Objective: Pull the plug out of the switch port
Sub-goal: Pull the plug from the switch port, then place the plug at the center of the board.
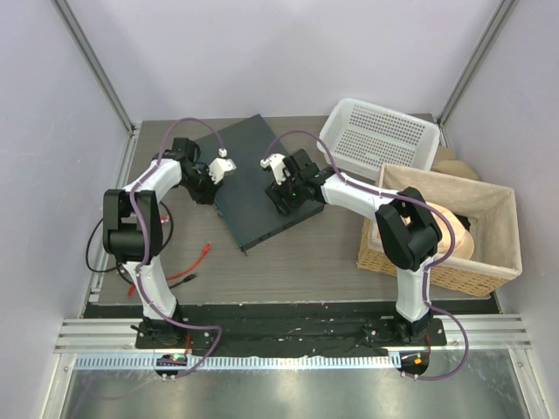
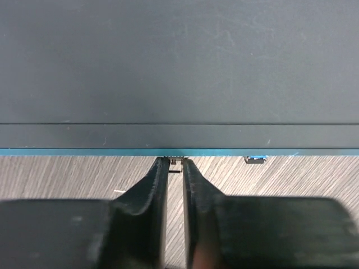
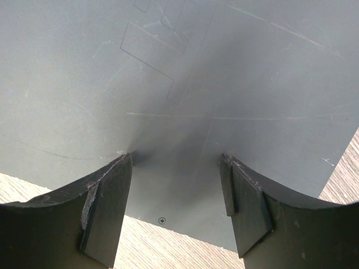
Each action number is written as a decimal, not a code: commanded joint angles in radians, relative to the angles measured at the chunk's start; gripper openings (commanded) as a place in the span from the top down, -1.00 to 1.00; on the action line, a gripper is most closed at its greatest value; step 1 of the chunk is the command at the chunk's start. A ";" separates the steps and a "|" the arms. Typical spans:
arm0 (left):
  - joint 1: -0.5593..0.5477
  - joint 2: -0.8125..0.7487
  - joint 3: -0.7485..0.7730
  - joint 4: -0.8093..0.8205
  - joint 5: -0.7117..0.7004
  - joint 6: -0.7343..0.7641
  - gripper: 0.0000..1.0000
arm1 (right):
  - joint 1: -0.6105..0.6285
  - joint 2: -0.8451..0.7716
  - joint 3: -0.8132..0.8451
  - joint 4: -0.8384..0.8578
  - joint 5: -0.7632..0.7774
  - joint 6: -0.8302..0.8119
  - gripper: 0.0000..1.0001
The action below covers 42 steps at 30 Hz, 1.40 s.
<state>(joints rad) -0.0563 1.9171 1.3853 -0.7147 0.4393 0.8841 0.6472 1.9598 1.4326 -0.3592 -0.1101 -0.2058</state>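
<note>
Jaws of the left gripper (image 2: pixel 175 168) are seen drawn almost together at the bottom centre of the left wrist view. They are clenched on a small pale plug (image 2: pixel 175 162), of which only a sliver is shown between the tips. The plug is seated in the bluish front edge of the large, flat, dark slate-grey metal switch (image 1: pixel 249 148). The switch is laid at an angle in the middle of the top view, on the grey wood-grain surface (image 1: pixel 288 262). The grip is judged to be taken right at the edge so that the plug can be drawn straight out of its socket.

The jaws of the right gripper (image 3: pixel 175 162) are spread wide and released, with nothing held. They are set over the switch's flat top, presumably so that the box is pinned while the pull is made, though contact cannot be confirmed.

One switch and one gripped plug are counted. One small blue tab (image 2: pixel 255 159) is seen further right along the same edge; what it is cannot be told. Two baskets are placed at the right of the top view: a white perforated plastic basket (image 1: pixel 380 140) and a woven wicker basket (image 1: pixel 437 272) with a cloth lining. One red-tipped loose lead (image 1: pixel 206 250) is left at the lower left.
</note>
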 commanded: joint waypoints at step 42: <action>0.216 -0.277 -0.141 -0.228 0.079 -0.070 0.25 | -0.001 0.076 0.017 -0.034 0.027 0.002 -0.43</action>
<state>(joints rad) 0.0990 1.6733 1.2594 -0.8013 0.4610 0.8455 0.6468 2.0006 1.4811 -0.3511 -0.1081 -0.2035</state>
